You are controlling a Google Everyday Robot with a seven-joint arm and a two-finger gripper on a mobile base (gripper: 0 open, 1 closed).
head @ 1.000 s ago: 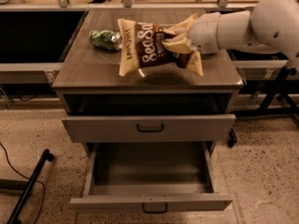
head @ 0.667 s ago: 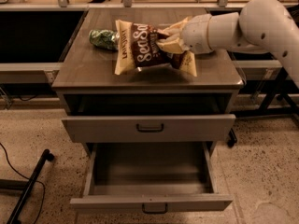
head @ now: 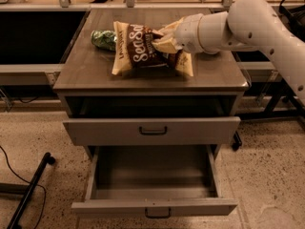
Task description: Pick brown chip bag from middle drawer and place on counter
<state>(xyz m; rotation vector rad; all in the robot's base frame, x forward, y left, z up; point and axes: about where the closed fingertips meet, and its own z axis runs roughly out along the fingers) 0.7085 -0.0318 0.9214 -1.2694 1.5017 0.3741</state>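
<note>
The brown chip bag (head: 138, 49), dark brown with cream ends and cream lettering, lies low over the middle of the counter (head: 90, 73). Its left end looks down on the top. My gripper (head: 164, 39) comes in from the right on the white arm and is opening at the bag's right part, with the cream fingers (head: 162, 44) letting go of it. The middle drawer (head: 152, 208), with a low front panel and a small dark handle, is pulled far out below and its inside shows nothing in it.
A small green shiny packet (head: 103, 38) lies on the counter just left of the bag. A grey drawer with a taller front panel (head: 152, 130) is slightly out above the open one. A dark stand leg (head: 28, 190) lies on the floor at left.
My gripper has carried the chip bag a little to the left across the counter, closer to the green packet. The drawers have not moved.
</note>
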